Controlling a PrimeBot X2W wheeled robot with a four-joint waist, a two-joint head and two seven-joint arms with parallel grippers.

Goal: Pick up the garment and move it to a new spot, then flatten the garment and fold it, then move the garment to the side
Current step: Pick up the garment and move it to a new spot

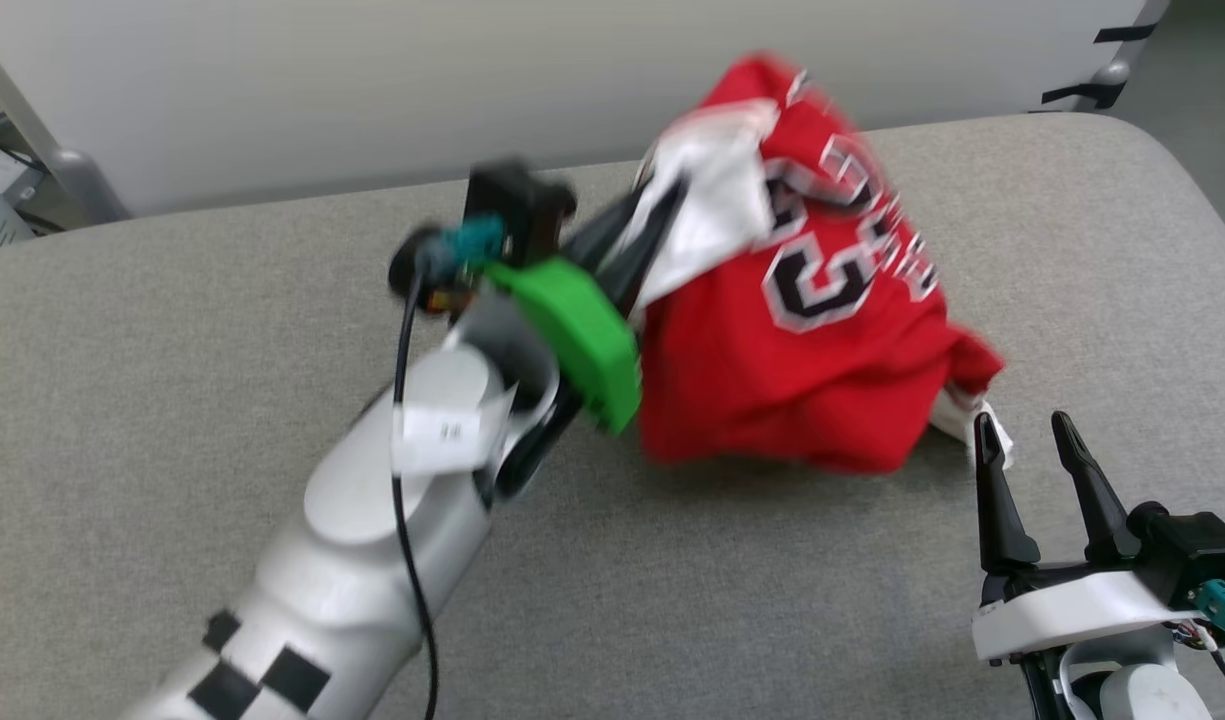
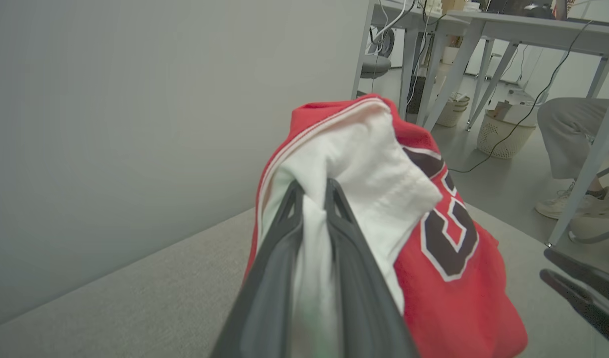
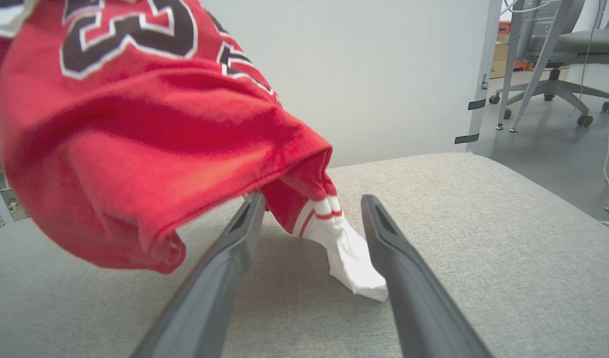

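The garment [image 1: 792,350] is a red jersey with white sleeves and black-and-white numbers, bunched up and hanging above the grey cushioned surface [image 1: 172,350]. My left gripper [image 1: 662,205] is shut on a white sleeve fold [image 2: 364,169] near its top and holds it up. In the left wrist view the left gripper [image 2: 313,191] has white cloth pinched between its dark fingers. A white sleeve tip [image 3: 351,253] with red stripes trails on the surface. My right gripper [image 1: 1022,430] stands open at the lower right, with the right gripper [image 3: 309,204] near that sleeve tip without touching it.
A pale wall [image 1: 372,80] runs behind the surface. Desks [image 2: 508,30], baskets [image 2: 503,134] and a seated person's leg and shoe [image 2: 567,149] lie beyond the right end. An office chair [image 3: 572,54] stands on the floor there. Bare grey surface spreads left and front.
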